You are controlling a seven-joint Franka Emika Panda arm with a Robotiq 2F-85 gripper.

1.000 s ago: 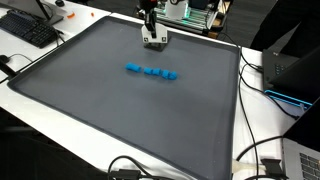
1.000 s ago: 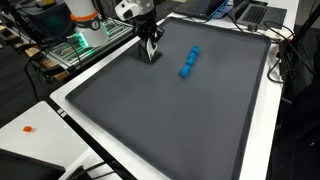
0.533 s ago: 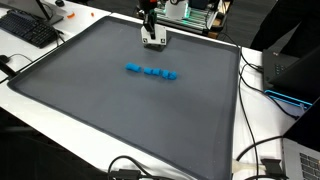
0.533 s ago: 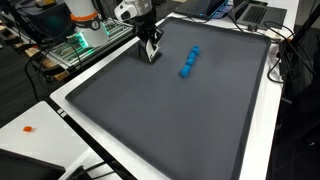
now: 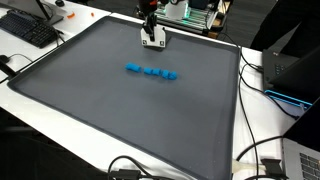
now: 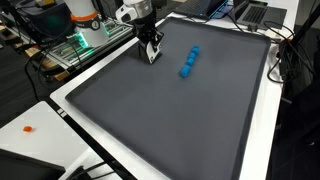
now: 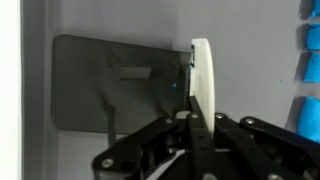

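Note:
My gripper (image 5: 152,41) is at the far edge of the dark grey mat (image 5: 120,115), close above it; it also shows in an exterior view (image 6: 151,54). In the wrist view the gripper (image 7: 190,115) is shut on a thin white flat piece (image 7: 201,75), seen edge-on and sticking out between the fingers. A row of small blue blocks (image 5: 151,72) lies on the mat some way from the gripper. The row also shows in an exterior view (image 6: 188,63) and at the right edge of the wrist view (image 7: 311,40).
A keyboard (image 5: 28,28) lies beyond one corner of the mat. Cables (image 5: 262,155) and a laptop (image 5: 290,75) are along one side. The robot arm's green-lit base stands behind the gripper. A small orange object (image 6: 29,128) lies on the white table.
The gripper has shifted very slightly near the mat's far edge and still holds the white piece. The blue blocks have not moved.

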